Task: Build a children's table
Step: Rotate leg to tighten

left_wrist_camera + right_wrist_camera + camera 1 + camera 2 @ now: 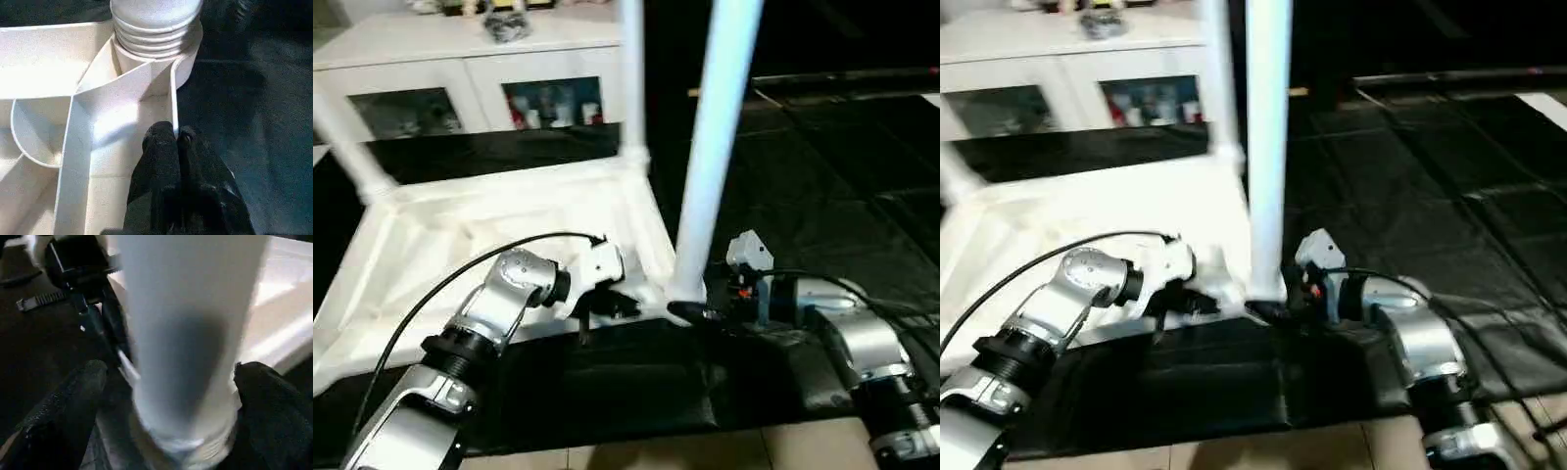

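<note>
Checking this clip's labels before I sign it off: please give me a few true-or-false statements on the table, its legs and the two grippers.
1. The tabletop lies underside up. True.
2. The right gripper is clamped tight on the near leg. False: its fingers stand apart on either side of the leg.
3. The left gripper is shut. True.
4. No leg stands in the far corners. False: the far legs are fitted.
5. A cabinet stands behind the table. True.

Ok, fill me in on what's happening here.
A robot is building a white table. The tabletop lies upside down on a dark mat. The right gripper is open around a leg standing in the near corner socket, fingers clear of it. The left gripper, shut, pinches the tabletop's rim beside that socket.
</note>
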